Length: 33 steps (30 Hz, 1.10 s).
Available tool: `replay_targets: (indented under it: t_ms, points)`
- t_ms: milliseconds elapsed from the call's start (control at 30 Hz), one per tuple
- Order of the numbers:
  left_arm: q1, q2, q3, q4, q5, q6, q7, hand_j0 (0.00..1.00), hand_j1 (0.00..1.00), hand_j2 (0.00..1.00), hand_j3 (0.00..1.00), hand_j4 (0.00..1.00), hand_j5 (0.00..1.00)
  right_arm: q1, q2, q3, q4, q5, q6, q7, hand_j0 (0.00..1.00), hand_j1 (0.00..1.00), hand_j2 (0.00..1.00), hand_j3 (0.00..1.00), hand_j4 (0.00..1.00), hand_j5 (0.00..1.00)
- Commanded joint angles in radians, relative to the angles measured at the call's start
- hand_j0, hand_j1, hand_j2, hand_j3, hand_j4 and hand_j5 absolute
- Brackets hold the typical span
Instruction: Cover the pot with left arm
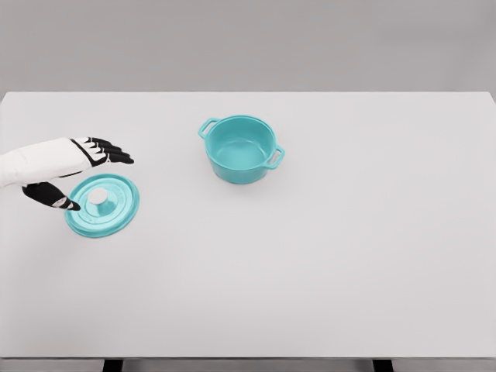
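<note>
Head view has the left hand [74, 174] coming in from 9 o'clock, hanging over the far-left edge of the lid [102, 205]. Fingers are spread wide, the four long ones stretched out above the lid's far rim and the thumb dipping down at its 9 o'clock side, holding nothing as far as I can tell. The lid sits flat on the tabletop [310, 271] with its pale knob [98, 197] up, and the open pot [242, 149] is well apart from it, up toward 2 o'clock.

What could go sideways, I reckon: the hand isn't centred on the knob, so closing from here might pinch the rim instead and tip or skid the lid across the smooth top. A loose grab on that small knob could also let the lid swing and clip the pot's near handle or land crooked.

Hard to read: whether the thumb tip is actually touching the lid or just floating above it. Most of the left arm is cut off at the frame edge, and the right arm doesn't show at all.
</note>
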Motion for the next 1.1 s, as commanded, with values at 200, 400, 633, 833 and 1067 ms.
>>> replay_targets:
  t_ms: [200, 400, 633, 833, 1067]
  points:
    - [-0.023, -0.057, -0.016, 0.09, -0.035, 0.002, -0.003, 1.0, 1.0, 1.0, 1.0, 1.0, 1.0, 0.0, 0.0, 0.0, 0.001, 0.001, 0.0, 0.0, 1.0, 1.0, 1.0, 1.0, 1.0, 1.0]
    - [-0.025, -0.058, -0.057, 0.11, 0.022, 0.008, -0.015, 1.0, 1.0, 1.0, 1.0, 1.0, 1.0, 0.0, 0.0, 0.0, 0.0, 0.001, 0.0, 0.0, 1.0, 1.0, 1.0, 1.0, 1.0, 1.0]
    - [-0.04, -0.072, -0.057, 0.136, -0.016, 0.01, -0.068, 1.0, 1.0, 1.0, 1.0, 1.0, 1.0, 0.0, 0.0, 0.0, 0.001, 0.001, 0.0, 0.0, 1.0, 1.0, 1.0, 1.0, 1.0, 1.0]
    - [-0.052, -0.081, -0.057, 0.136, -0.021, 0.01, -0.081, 1.0, 1.0, 1.0, 1.0, 1.0, 1.0, 0.0, 0.0, 0.0, 0.0, 0.001, 0.0, 0.0, 1.0, 1.0, 1.0, 1.0, 1.0, 1.0]
    - [-0.064, -0.088, -0.057, 0.137, -0.021, 0.01, -0.083, 1.0, 1.0, 1.0, 1.0, 1.0, 1.0, 0.0, 0.0, 0.0, 0.001, 0.001, 0.0, 0.0, 1.0, 1.0, 1.0, 1.0, 1.0, 1.0]
